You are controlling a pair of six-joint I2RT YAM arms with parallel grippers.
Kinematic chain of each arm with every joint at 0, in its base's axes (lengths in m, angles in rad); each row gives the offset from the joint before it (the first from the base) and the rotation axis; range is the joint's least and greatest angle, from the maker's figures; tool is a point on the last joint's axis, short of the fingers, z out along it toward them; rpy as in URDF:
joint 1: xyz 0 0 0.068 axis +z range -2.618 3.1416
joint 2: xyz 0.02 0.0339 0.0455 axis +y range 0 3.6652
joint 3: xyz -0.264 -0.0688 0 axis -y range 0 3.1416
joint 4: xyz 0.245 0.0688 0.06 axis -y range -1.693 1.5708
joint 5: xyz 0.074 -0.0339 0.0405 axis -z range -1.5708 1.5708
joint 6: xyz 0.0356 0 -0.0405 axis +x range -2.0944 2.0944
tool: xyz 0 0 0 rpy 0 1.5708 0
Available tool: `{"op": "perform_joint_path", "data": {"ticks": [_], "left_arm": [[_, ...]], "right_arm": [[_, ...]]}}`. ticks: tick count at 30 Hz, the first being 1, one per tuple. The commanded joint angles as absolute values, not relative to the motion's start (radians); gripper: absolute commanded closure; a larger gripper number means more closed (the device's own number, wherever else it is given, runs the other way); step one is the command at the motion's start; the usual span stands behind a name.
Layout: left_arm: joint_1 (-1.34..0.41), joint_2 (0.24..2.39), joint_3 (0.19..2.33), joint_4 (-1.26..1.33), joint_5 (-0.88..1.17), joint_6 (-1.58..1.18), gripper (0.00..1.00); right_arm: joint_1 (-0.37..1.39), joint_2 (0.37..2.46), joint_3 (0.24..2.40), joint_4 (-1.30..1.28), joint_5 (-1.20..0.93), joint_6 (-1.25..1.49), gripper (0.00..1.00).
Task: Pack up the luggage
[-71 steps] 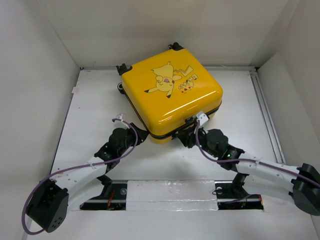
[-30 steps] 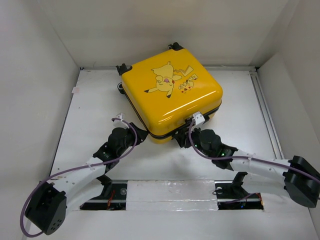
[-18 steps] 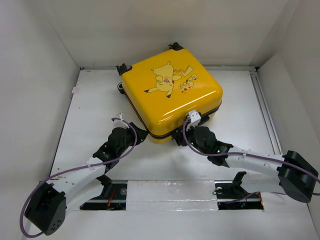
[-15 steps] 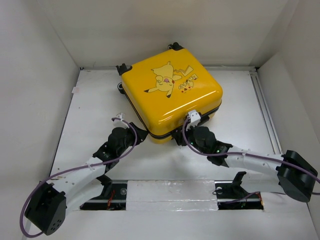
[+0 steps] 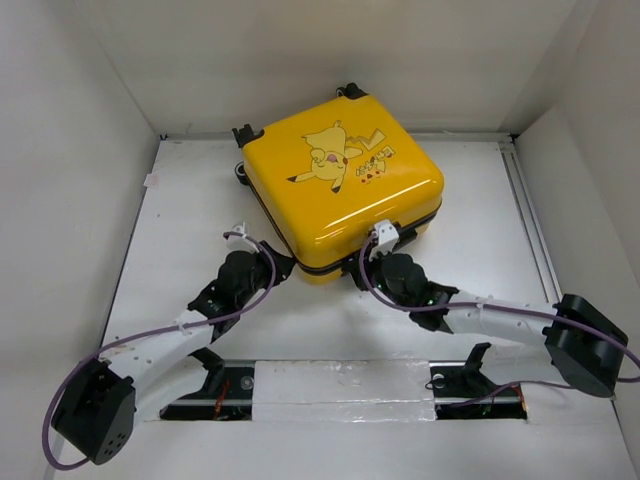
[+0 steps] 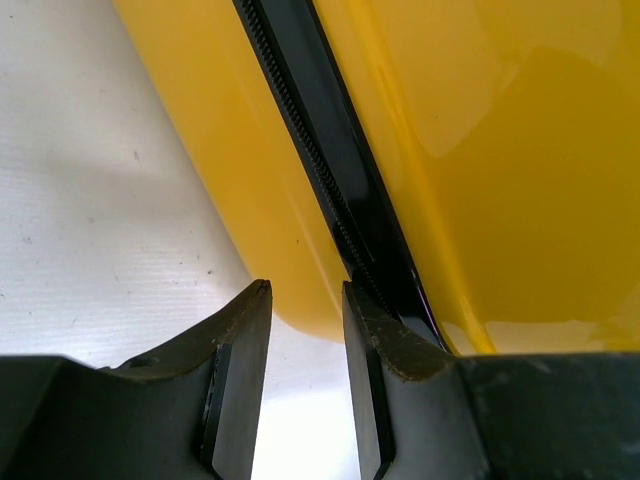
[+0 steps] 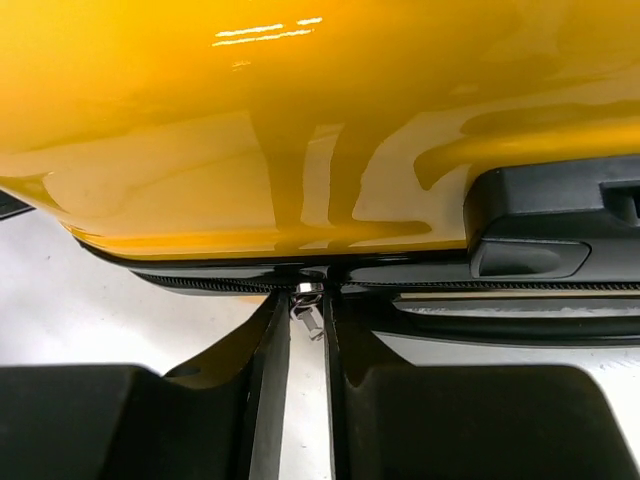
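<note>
Right gripper (image 7: 306,350) farther left along the luggage (image 5: 340,190) zip than before.

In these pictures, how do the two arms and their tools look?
Both arms have white links, black joints and a purple cable looped alongside. The left tool and right tool each have two flat black fingers. Small green lights show on the right arm.

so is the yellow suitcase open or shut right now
Shut. The luggage lies flat with both yellow shells together, only the black zip band between them; whether it is fully zipped cannot be told.
</note>
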State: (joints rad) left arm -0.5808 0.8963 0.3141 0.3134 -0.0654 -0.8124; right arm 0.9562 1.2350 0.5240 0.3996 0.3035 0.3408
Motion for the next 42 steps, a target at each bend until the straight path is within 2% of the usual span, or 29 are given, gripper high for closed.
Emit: {"op": "perform_joint_path", "data": {"ticks": [1,4,8,12,20,24,27,30,32,33,34,37,38,41,42], "left_arm": [[-0.592,0.919,0.394,0.474,0.017,-0.819,0.7],[-0.648,0.966,0.441,0.492,-0.01,-0.819,0.7],[-0.788,1.04,0.514,0.492,-0.119,-0.785,0.7],[-0.825,1.089,0.538,0.547,-0.098,-0.808,0.7],[-0.931,1.083,0.574,0.474,-0.15,-0.827,0.68],[-0.931,0.979,0.529,0.355,-0.287,-0.851,0.61],[-0.922,0.865,0.48,0.269,-0.412,-0.891,0.43],[-0.87,0.773,0.459,0.25,-0.478,-0.913,0.3],[-0.841,0.753,0.459,0.259,-0.53,-0.913,0.29],[-0.825,0.753,0.459,0.274,-0.531,-0.913,0.28],[-0.807,0.753,0.471,0.275,-0.522,-0.904,0.28],[-0.697,0.805,0.526,0.275,-0.49,-0.904,0.26],[-0.655,0.817,0.535,0.287,-0.47,-0.919,0.23],[-0.415,0.841,0.526,0.403,-0.257,-0.984,0.21],[-0.296,0.868,0.516,0.441,-0.203,-1.011,0.17]], "right_arm": [[0.997,1.252,0.523,0.479,0.314,0.357,1.0],[1.04,1.243,0.505,0.479,0.27,0.368,1.0],[1.202,1.281,0.518,0.489,0.241,0.379,1.0],[1.302,1.305,0.548,0.489,0.262,0.42,1.0],[1.324,1.276,0.503,0.515,0.425,0.443,1.0],[1.324,1.166,0.48,0.418,0.472,0.443,1.0],[1.324,1.111,0.48,0.351,0.525,0.454,1.0],[1.324,1.071,0.471,0.287,0.557,0.488,1.0],[1.324,1.031,0.471,0.235,0.595,0.538,0.95],[1.313,1.017,0.471,0.22,0.612,0.555,0.89],[1.298,0.997,0.471,0.207,0.623,0.569,0.74],[1.244,0.988,0.462,0.183,0.589,0.613,0.5],[1.232,0.997,0.462,0.183,0.578,0.614,0.48],[1.221,1.015,0.483,0.183,0.551,0.592,0.47],[1.221,1.015,0.483,0.183,0.537,0.592,0.47]]}}
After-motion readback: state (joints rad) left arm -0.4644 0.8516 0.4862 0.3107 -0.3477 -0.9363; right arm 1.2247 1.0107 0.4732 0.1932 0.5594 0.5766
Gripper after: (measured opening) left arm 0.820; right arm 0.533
